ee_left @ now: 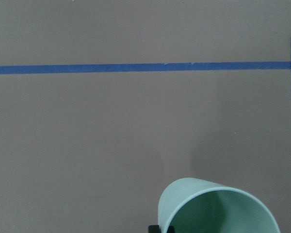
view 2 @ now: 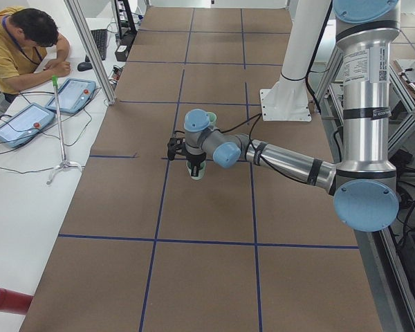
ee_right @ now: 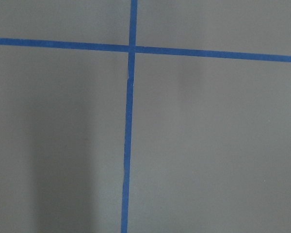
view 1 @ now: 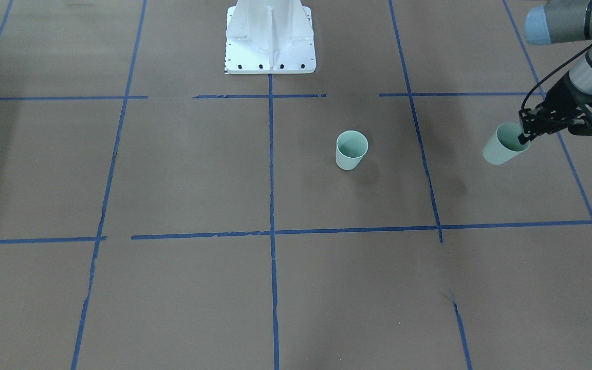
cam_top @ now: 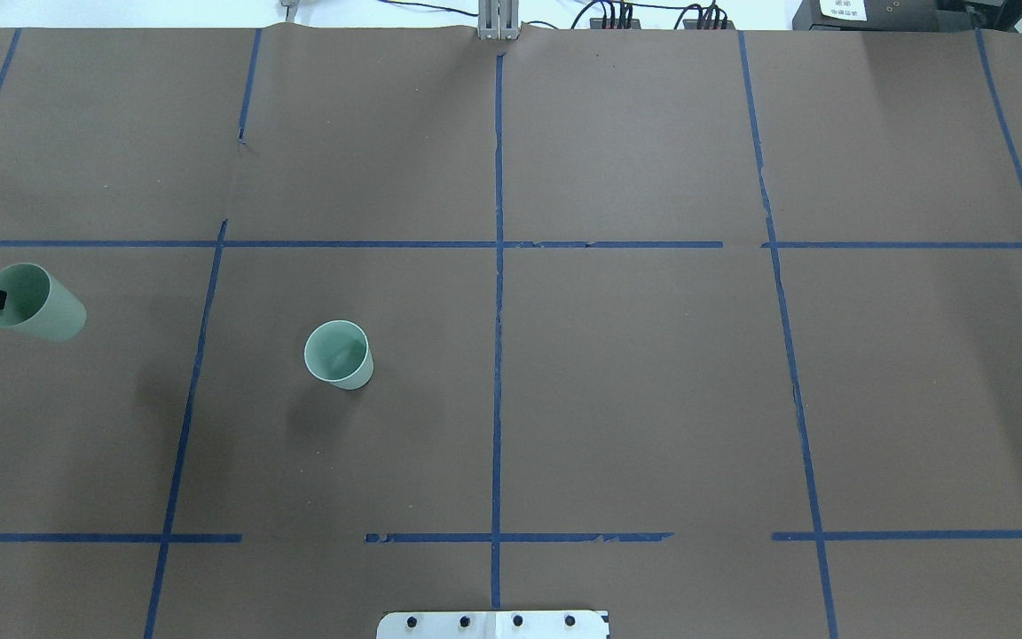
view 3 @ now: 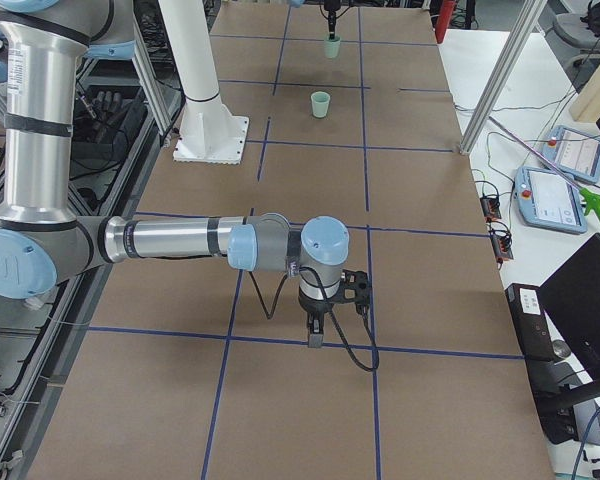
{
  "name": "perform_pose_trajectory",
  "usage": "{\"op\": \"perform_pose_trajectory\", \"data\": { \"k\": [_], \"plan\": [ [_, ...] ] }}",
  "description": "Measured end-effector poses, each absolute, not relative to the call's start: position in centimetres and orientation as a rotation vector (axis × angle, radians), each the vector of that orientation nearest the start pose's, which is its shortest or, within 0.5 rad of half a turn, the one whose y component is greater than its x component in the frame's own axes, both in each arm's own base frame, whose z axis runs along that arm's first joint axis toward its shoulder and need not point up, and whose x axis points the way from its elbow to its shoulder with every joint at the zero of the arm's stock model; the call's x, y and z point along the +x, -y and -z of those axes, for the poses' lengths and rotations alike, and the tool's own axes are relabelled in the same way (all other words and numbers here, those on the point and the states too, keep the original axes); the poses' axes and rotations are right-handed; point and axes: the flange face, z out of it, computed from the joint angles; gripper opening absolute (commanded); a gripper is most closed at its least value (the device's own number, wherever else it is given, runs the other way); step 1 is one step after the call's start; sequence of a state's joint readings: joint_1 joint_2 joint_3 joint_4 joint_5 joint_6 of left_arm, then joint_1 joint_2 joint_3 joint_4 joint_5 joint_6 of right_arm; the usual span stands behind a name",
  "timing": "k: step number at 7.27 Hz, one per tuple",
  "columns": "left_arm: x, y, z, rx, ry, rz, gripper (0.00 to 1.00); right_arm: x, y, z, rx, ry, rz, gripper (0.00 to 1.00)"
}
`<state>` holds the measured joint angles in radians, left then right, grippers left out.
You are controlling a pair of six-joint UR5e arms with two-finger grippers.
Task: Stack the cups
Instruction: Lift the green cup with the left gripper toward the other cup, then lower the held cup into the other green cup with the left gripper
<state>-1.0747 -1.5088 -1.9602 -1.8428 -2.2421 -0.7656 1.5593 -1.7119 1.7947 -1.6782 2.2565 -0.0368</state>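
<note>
One mint-green cup [view 1: 351, 150] stands upright on the brown table [view 1: 198, 169]; it also shows in the overhead view [cam_top: 340, 355]. My left gripper [view 1: 524, 136] is shut on the rim of the second cup [view 1: 501, 149] and holds it tilted above the table, well to the side of the standing cup. The held cup also shows in the overhead view [cam_top: 36, 304] and low in the left wrist view [ee_left: 213, 208]. My right gripper [view 3: 315, 335] hangs over the table far from both cups. I cannot tell whether it is open or shut.
The white robot base [view 1: 270, 46] stands at the table's robot-side edge. Blue tape lines [cam_top: 498, 266] divide the brown table into squares. An operator [view 2: 21, 48] sits beside the table with tablets [view 2: 72, 93] and cables.
</note>
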Motion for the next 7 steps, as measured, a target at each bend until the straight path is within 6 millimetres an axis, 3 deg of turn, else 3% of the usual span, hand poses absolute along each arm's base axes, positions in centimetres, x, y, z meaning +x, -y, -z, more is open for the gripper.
{"op": "perform_pose_trajectory", "data": {
  "k": [1,2,5,7],
  "plan": [
    [17.0,45.3,-43.5,0.068,-0.884,0.103,0.0,6.5,43.0,-63.0,-0.015,0.686,0.038,1.0],
    [19.2,45.6,-40.1,0.044,-0.919,0.148,0.0,6.5,43.0,-63.0,-0.015,0.686,0.038,1.0],
    [30.6,44.5,-29.5,-0.096,-1.015,0.221,0.0,6.5,43.0,-63.0,-0.015,0.686,0.038,1.0],
    [35.2,43.5,-26.4,-0.156,-1.002,0.276,0.0,6.5,43.0,-63.0,-0.015,0.686,0.038,1.0]
  ]
}}
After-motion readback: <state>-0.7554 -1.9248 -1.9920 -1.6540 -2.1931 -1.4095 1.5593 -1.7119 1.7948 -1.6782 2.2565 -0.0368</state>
